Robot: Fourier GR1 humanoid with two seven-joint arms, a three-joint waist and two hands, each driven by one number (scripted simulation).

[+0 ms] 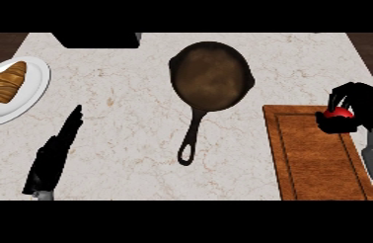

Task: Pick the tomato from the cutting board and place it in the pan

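Counts: one tomato (338,113), one cutting board (317,153), one pan (211,78), one plate (29,91) with one loaf of bread (10,82), two hands

Right hand (348,104): seen at the right edge of the view, fingers curled round the tomato, which is grasped; only a red patch is visible between the black fingers. Below the hand the wooden cutting board is found, with the tomato over the board's far right corner; whether the tomato is touching the board or lifted off it cannot be told

Pan: placed well to the left of the right hand, dark, round, with nothing seen inside. Its handle is pointed toward the near edge of the counter (131,138), slightly leftward. A strip of bare marbled counter is seen between the board's left edge and the pan; nothing is set in that strip

Left hand (56,150): seen at the lower left, fingers straight and released, nothing held, pointed away from the robot. Beyond and left of its fingertips the white plate is set, partly cut by the view's edge, bread lying on it

A dark block (98,39) is noted at the counter's far side, beyond the left hand and left of the pan

No labels, brands or writing can be read on any item
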